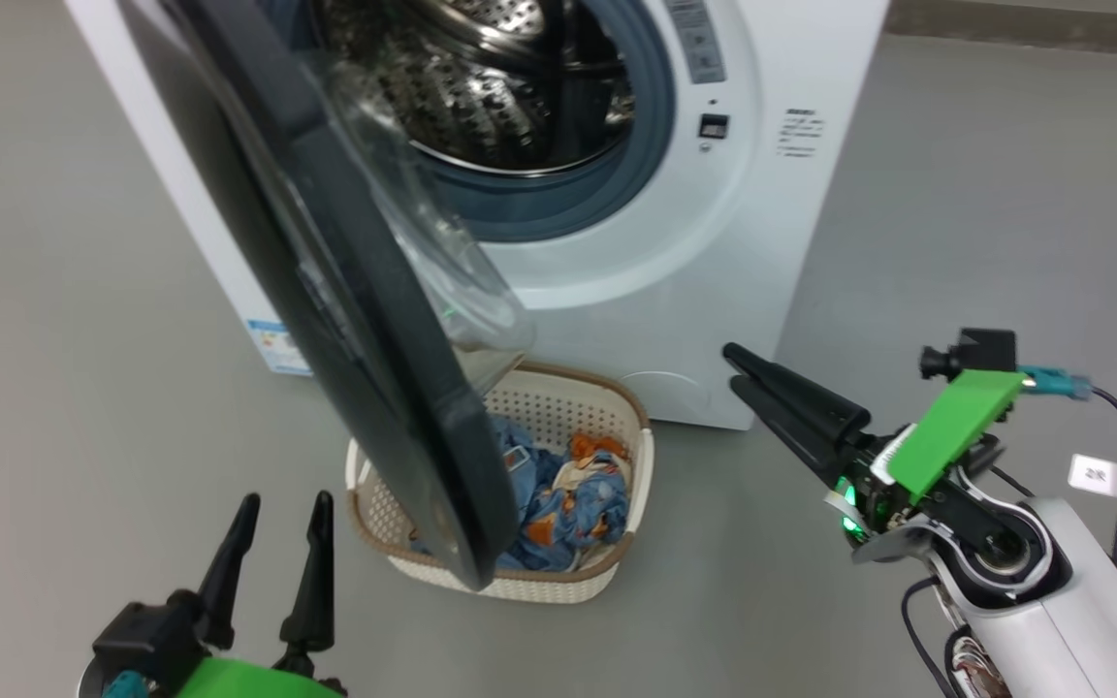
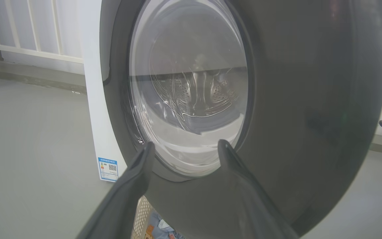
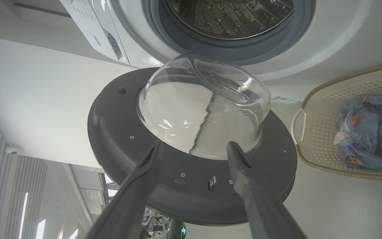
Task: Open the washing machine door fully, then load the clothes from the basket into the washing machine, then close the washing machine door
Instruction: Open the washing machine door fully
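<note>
The white washing machine (image 1: 791,242) stands at the top, its steel drum (image 1: 481,87) exposed. The washing machine door (image 1: 365,320) with its black rim hangs swung out to the left, its lower edge over the left part of the basket (image 1: 558,586). The clothes (image 1: 568,494), blue with orange patches, lie in the basket. My left gripper (image 1: 282,509) is open at the lower left, facing the door's outer face (image 2: 310,99). My right gripper (image 1: 735,366) is right of the basket, open and holding nothing, pointing at the door's inner side (image 3: 191,186) from a short way off.
Grey floor lies all around. A blue label sticker (image 1: 277,347) marks the machine's lower left corner. A white railing (image 2: 28,33) runs behind the machine. The basket (image 3: 313,109) sits tight against the machine's front, under the door.
</note>
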Robot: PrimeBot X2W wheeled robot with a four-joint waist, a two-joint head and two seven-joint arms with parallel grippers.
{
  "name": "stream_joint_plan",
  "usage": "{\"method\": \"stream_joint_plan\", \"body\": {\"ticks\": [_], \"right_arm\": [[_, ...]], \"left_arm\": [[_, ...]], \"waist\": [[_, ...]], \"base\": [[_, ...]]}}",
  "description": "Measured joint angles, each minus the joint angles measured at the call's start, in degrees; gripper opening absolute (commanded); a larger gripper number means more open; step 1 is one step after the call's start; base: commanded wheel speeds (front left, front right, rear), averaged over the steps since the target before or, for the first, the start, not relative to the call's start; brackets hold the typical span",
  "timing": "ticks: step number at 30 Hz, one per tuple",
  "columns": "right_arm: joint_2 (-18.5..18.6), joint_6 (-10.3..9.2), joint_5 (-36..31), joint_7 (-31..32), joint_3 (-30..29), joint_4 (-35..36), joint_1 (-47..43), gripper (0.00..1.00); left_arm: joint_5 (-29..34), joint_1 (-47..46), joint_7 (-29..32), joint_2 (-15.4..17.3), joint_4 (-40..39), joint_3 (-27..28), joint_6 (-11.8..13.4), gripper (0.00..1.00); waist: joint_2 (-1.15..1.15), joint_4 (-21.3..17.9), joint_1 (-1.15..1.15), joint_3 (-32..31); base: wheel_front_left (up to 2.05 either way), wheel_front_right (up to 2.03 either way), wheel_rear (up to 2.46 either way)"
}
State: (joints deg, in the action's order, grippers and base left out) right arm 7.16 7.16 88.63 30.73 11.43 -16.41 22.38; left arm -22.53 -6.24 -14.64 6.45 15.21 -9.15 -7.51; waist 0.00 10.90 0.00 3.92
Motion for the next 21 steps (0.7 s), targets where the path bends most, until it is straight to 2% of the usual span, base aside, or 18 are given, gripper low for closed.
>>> {"method": "stream_joint_plan", "body": {"ticks": [13,21], "right_arm": [[2.91,0.00,-3.14,-11.79,-0.97,0.08,-4.47,1.00],[6.71,0.00,-7.26,-24.02,2.54,-0.98,-6.11,1.00]], "left_arm": [[0.01,2.37,0.00,0.77,-0.07,2.77,0.00,1.00],[0.03,3.19,0.00,0.76,-0.15,3.54,0.00,1.00]], "waist": [[0.00,-6.19,0.00,-2.40],[0.00,-8.77,0.00,-2.86]], "base": [[0.00,0.00,0.00],[0.00,0.00,0.00]]}}
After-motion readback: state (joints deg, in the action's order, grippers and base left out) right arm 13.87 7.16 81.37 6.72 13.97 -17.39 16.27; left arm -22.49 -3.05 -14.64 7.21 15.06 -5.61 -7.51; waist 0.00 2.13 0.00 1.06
